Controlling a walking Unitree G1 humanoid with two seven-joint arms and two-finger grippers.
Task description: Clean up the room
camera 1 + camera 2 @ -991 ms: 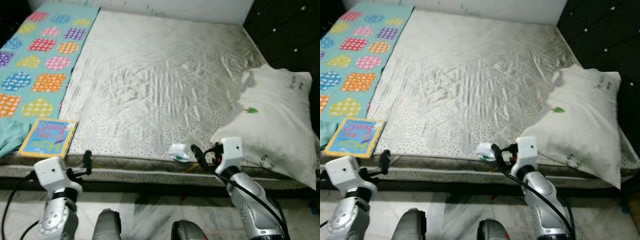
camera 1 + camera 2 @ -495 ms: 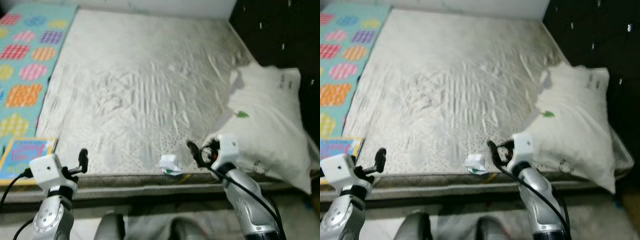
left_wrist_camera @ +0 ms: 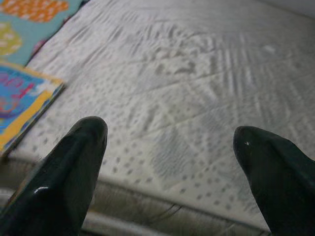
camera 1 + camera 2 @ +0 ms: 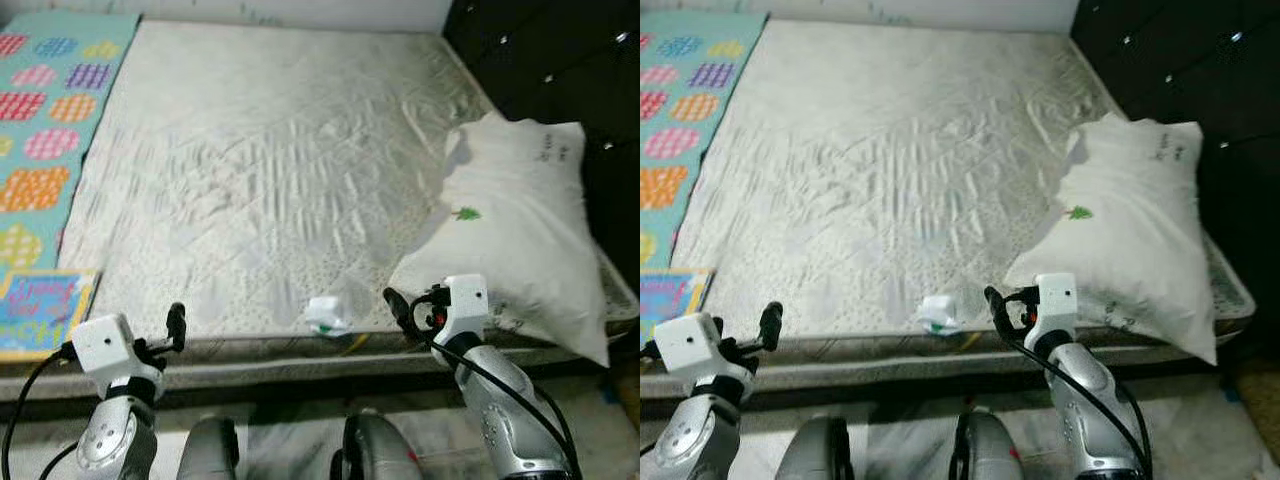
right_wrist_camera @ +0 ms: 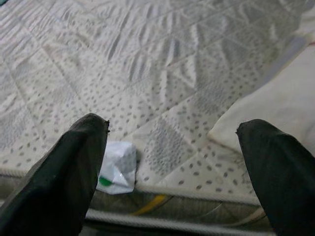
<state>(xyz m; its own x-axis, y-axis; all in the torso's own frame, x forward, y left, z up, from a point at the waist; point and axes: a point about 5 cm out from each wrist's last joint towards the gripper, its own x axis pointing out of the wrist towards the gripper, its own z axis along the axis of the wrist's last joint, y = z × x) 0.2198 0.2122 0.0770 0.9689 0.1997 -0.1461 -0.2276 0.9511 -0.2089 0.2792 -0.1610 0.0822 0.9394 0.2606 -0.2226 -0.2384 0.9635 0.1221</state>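
Bare grey-white mattress [image 4: 270, 170] takes up most of the head views, quilted and dotted, its near edge running across just ahead of both arms. Teal blanket [image 4: 45, 130] with coloured patches lies along its left side, cut off by the frame edge. White pillow [image 4: 520, 220] sits at the right side against a dark tufted headboard [image 4: 560, 60], its near corner overhanging the mattress edge. Picture book [image 4: 40, 310] lies flat at the near left corner, partly cropped; cover lettering not legible. Small crumpled white wrapper [image 4: 327, 314] with a green mark rests on the near edge of the mattress, between the two arms, closer to the right one; too scrunched to give a long axis or heading. Right gripper [image 5: 172, 162] hovers just short of the edge, fingers spread wide, nothing held, wrapper beside one finger [image 5: 74, 172]. Left gripper [image 3: 172, 172] likewise wide apart and empty, near the book.
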